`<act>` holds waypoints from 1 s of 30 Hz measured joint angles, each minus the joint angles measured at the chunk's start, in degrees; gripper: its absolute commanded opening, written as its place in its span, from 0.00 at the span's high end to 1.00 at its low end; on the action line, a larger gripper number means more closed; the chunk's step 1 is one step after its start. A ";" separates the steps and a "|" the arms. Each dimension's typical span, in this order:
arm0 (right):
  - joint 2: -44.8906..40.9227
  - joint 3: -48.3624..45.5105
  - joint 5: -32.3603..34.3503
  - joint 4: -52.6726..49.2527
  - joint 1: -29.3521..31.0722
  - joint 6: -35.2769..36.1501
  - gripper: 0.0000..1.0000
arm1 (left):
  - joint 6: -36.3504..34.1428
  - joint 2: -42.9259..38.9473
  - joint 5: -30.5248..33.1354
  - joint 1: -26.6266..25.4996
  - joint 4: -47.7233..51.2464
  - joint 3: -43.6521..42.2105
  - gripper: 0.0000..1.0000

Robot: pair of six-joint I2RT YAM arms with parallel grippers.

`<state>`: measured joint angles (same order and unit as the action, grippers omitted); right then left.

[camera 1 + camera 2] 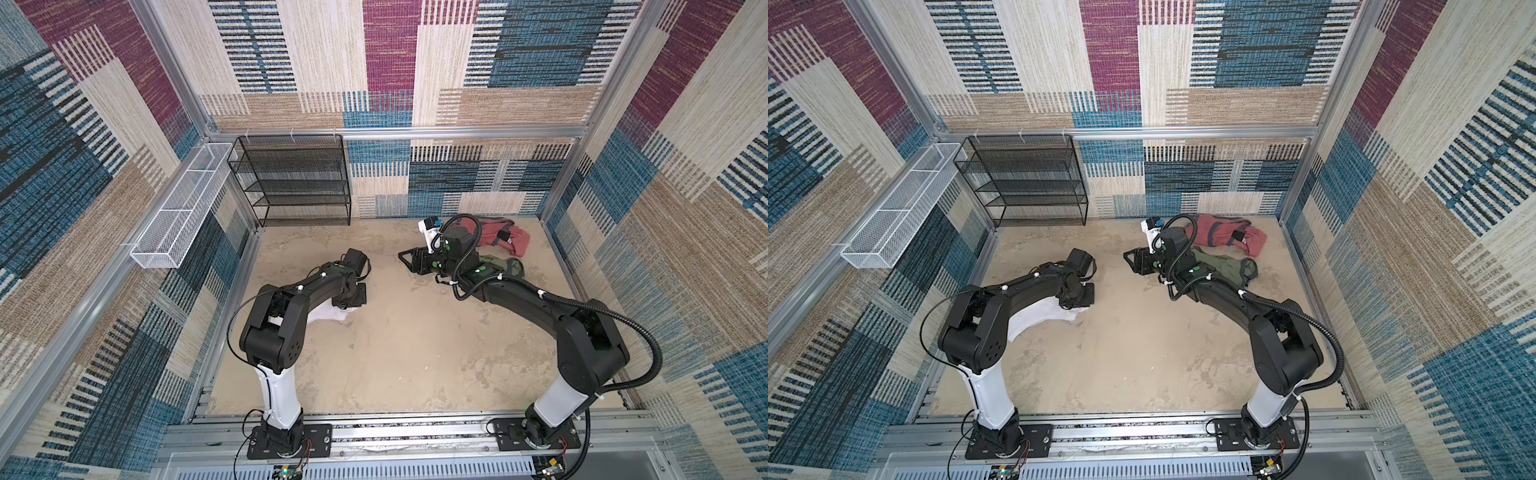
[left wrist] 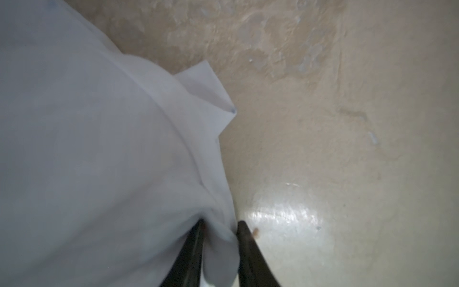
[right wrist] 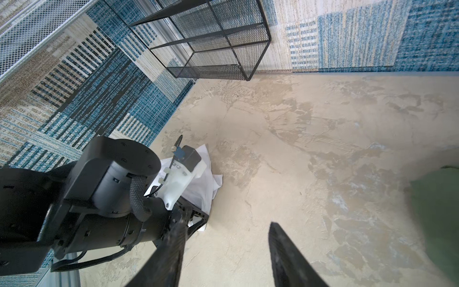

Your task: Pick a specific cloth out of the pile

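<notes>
White cloth clamped in left hand, apart from the pile.

In the left wrist view, the left hand is seen clamped on a fold of the plain white soft fabric cloth. In a top view, the cloth is located left of centre on the beige mottled counter, well apart from the pile of salmon-red and olive-green garments at the upper right. The right hand is held with jaws apart, nothing between them.
</notes>
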<state>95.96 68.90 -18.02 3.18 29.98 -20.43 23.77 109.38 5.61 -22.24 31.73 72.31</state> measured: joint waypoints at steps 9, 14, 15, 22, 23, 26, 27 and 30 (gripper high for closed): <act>-1.05 -0.44 0.50 -0.02 -0.28 0.22 0.43 | -0.55 -1.73 -0.72 -0.52 0.33 1.03 1.00; -1.31 -0.83 0.59 -0.07 -0.33 0.22 0.43 | -0.55 -6.80 -2.45 -0.92 0.31 2.49 1.00; -1.36 -0.85 0.59 -0.07 -0.33 0.22 0.43 | -0.55 -7.91 -3.08 -0.94 0.28 2.73 1.00; -1.60 -0.96 0.59 -0.04 -0.33 0.20 0.43 | -0.35 -15.85 -4.46 -1.01 0.37 3.39 1.00; -1.60 -0.96 0.59 -0.04 -0.33 0.17 0.43 | -0.35 -17.05 -4.42 -1.01 0.42 3.32 1.00; -1.60 -0.96 0.57 -0.04 -0.33 0.17 0.43 | -0.35 -20.74 -4.42 -0.48 0.26 2.34 1.00; -1.60 -0.94 0.55 -0.04 -0.33 0.17 0.43 | -0.35 -21.73 -4.39 -0.13 0.26 1.84 1.00; -1.60 -0.79 0.42 -0.09 -0.33 0.13 0.43 | -0.11 -24.50 -4.44 1.77 0.13 -0.44 1.00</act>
<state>94.37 68.12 -17.61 3.09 29.65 -20.29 23.66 84.88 1.17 -20.47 31.86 71.88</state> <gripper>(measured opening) 0.568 0.069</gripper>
